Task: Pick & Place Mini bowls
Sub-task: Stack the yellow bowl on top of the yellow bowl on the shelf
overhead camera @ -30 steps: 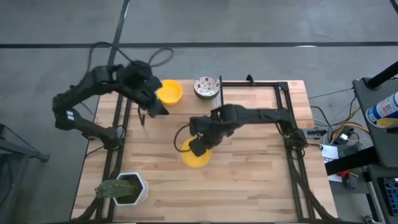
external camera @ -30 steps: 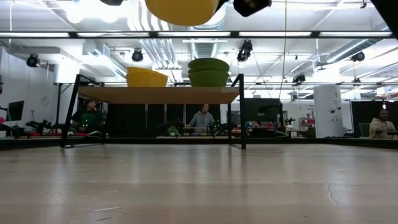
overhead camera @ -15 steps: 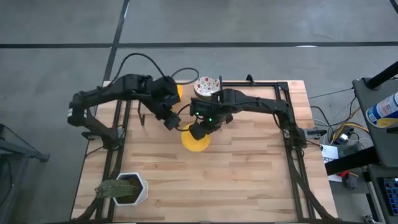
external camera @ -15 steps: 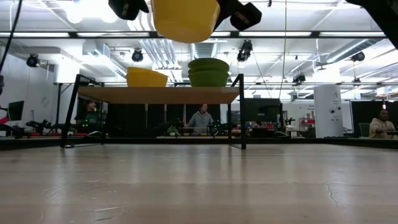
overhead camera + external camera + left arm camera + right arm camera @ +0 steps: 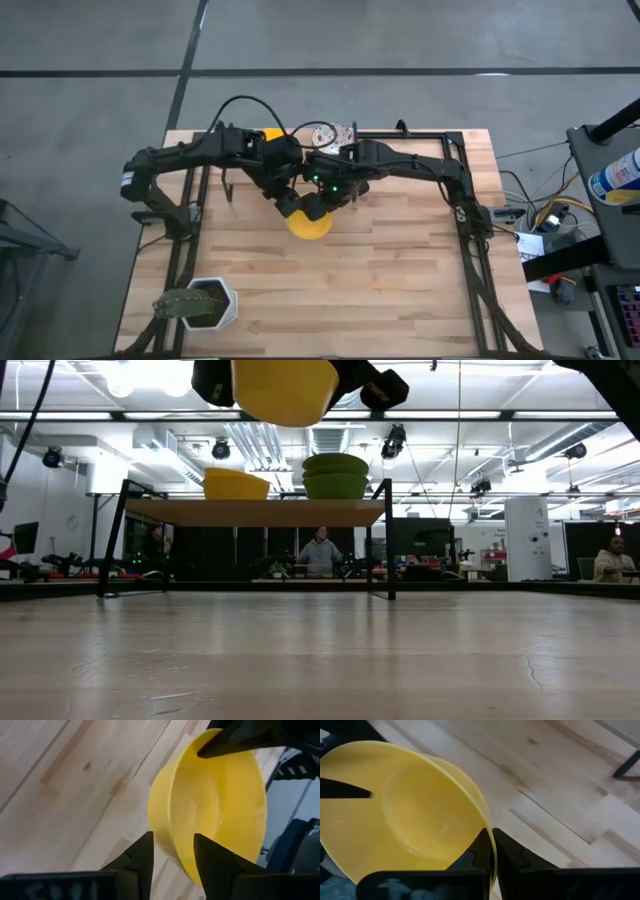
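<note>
The right hand (image 5: 491, 851) grips the rim of 1 yellow mini bowl (image 5: 309, 223), held above the table (image 5: 400, 290). The left hand (image 5: 172, 857) has moved in and now straddles the opposite rim, open. A handover appears imminent.

Bowl (image 5: 311, 225) raised above worktop (image 5: 400, 290) centre, between left gripper (image 5: 287, 204) and right gripper (image 5: 318, 207); potted cactus (image 5: 200, 303) near corner.

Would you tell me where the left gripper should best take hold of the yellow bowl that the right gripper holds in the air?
Probably the free rim of the yellow bowl, opposite the right gripper, which pinches the rim's other side. The left gripper already has its open fingers astride that thin wall, so closing there should suit.
</note>
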You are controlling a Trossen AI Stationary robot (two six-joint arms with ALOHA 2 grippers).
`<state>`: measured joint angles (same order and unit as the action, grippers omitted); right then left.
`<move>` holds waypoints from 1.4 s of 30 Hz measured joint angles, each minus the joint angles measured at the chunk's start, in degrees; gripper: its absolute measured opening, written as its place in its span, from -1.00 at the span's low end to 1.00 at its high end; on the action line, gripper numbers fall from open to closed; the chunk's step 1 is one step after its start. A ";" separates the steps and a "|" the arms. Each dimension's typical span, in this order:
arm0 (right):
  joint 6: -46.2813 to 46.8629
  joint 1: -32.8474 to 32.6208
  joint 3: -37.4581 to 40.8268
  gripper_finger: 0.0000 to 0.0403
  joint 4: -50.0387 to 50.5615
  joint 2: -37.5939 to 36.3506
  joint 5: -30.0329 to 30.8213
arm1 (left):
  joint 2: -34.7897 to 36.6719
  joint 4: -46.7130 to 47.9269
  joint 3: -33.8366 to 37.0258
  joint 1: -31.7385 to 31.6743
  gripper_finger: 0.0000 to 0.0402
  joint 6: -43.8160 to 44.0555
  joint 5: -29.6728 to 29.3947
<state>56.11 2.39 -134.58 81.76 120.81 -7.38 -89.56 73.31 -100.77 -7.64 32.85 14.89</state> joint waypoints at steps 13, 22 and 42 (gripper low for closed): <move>-1.98 0.04 0.04 -0.96 -1.99 0.07 0.94 | -0.31 3.13 -0.02 -0.13 -0.94 -2.45 -4.61; -7.00 0.02 0.09 -0.76 -4.52 0.13 1.56 | -0.05 4.61 -0.12 -0.52 -0.99 -4.30 -6.10; -18.19 2.84 -0.17 0.04 -12.41 -3.76 9.59 | 3.74 4.32 -0.33 -4.60 -1.00 0.04 -7.33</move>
<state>37.92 5.23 -134.76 69.35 117.05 2.21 -85.82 77.63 -101.10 -12.24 32.88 7.56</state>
